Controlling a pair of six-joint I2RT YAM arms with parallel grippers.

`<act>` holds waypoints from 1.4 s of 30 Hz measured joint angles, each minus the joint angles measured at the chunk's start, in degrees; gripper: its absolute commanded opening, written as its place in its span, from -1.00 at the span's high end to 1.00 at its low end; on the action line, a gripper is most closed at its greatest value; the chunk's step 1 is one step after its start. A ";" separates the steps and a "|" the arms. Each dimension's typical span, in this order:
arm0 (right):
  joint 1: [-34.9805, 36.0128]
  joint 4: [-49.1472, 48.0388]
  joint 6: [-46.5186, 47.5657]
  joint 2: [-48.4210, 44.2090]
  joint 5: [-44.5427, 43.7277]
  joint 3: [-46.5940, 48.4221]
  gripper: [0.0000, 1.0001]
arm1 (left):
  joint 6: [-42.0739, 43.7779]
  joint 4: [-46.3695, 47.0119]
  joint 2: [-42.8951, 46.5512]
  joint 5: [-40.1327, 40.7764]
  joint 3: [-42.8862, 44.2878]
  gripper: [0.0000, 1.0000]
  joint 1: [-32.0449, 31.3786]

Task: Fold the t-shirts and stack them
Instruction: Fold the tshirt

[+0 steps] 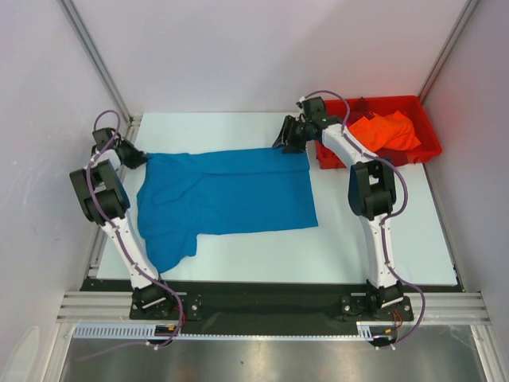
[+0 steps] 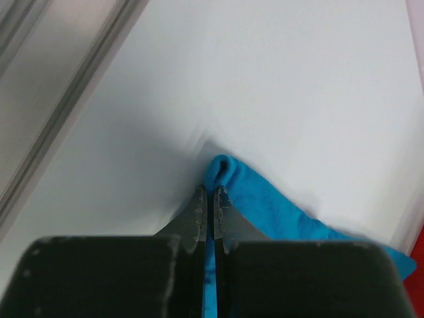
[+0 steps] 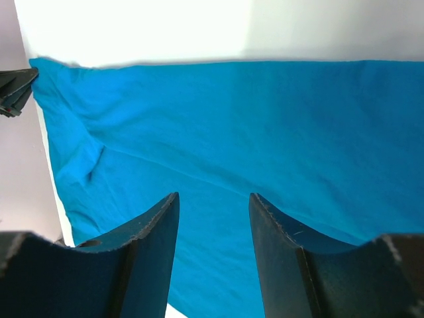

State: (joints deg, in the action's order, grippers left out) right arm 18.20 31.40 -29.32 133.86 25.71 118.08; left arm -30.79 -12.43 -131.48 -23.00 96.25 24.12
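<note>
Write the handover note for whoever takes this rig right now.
Left pincer: shut on the far left corner of the teal shirt.
Right pincer: open over the shirt's far right corner, gripping nothing.
The teal shirt lies partly folded on the table. An orange shirt sits crumpled in the bin.
Done: teal shirt laid out, far side folded over.
Left: the remaining folds, then stacking.
</note>
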 measured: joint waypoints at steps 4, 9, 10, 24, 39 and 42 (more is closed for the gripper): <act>0.07 -0.33 -0.68 0.61 -1.07 0.00 0.01 | -1.64 0.92 -0.17 0.37 0.09 0.99 0.63; 0.13 0.22 -1.29 3.96 -2.78 1.95 0.03 | -3.19 1.03 -1.64 0.59 2.89 0.99 1.33; 0.20 0.48 -1.29 5.05 -3.10 2.99 0.02 | -3.28 0.66 -2.67 0.46 4.79 0.99 1.42; 1.07 8.46 -0.55 7.04 -4.59 10.54 0.01 | -1.49 -3.04 7.69 7.28 -1.70 -0.63 1.44; 6.01 18.10 8.41 -15.28 -5.86 -14.56 -0.07 | 1.70 -14.95 50.69 18.45 -37.09 -0.43 -9.51; 7.34 16.59 8.85 -18.05 -4.55 -19.54 -0.07 | 1.18 -18.12 55.30 18.56 -42.82 -0.38 -12.15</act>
State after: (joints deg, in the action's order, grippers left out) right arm 25.54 47.99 -20.47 115.81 21.17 98.54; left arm -29.61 -30.55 -76.18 -4.45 53.43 11.97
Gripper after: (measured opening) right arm 0.533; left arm 0.700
